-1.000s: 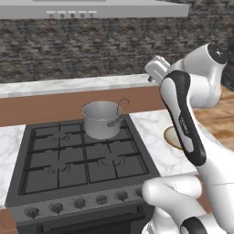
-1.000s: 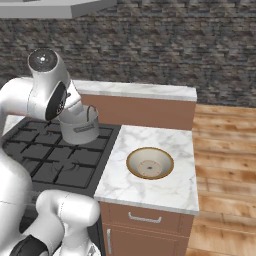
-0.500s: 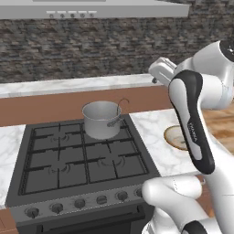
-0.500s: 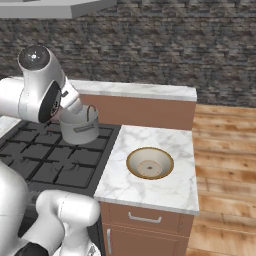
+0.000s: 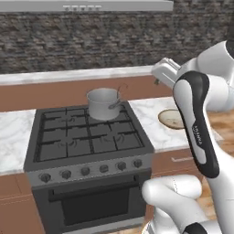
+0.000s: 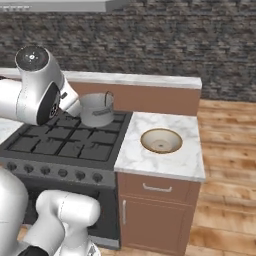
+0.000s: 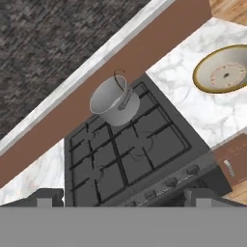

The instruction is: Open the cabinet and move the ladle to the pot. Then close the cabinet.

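The pot (image 5: 103, 103) (image 6: 97, 109) (image 7: 115, 100), small shiny steel, stands on the back right burner of the black stove (image 5: 87, 137). A thin grey curved wire rises at its rim, and I cannot tell what the wire belongs to. My gripper (image 5: 158, 73) (image 7: 124, 197) hangs high above the counter, to the right of the pot and apart from it. Its fingertips (image 7: 48, 197) stand wide apart with nothing between them, so it is open. The cabinet is in view under the counter, and the wire may be the ladle's handle.
A shallow beige round dish (image 5: 172, 118) (image 6: 161, 140) (image 7: 224, 72) with a brown rim lies on the marble counter (image 6: 165, 162) right of the stove. A brown backsplash ledge runs behind the stove, below a dark stone wall. Wooden floor lies to the right.
My arm has swung to the right and a little higher, carrying the open gripper away from the pot. The pot and the dish have not moved.
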